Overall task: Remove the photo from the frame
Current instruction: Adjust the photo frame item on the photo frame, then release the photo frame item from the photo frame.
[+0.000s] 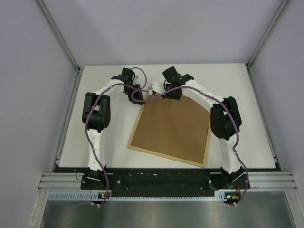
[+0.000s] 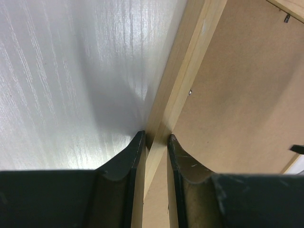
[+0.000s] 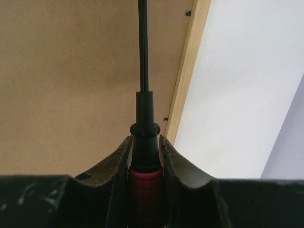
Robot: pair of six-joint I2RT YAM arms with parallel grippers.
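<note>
The frame [image 1: 164, 157] lies face down and askew on the bench [image 1: 237, 142], its brown backing board [image 1: 173, 128] uppermost. The photo cannot be seen and presumably sits beneath that board. The left jaws are clenched on the frame's wooden rim [image 2: 183, 71] near its far left corner, pinning it in place. The right jaws grasp a red-handled screwdriver [image 3: 144, 123], its dark shaft reaching out over the board close to the far rim. Small metal tabs [image 3: 166, 118] show along the rim's inner edge. The step in hand looks like freeing the backing. The next move likely calls for steering the tip to a tab and turning it aside while the left side lets go.
</note>
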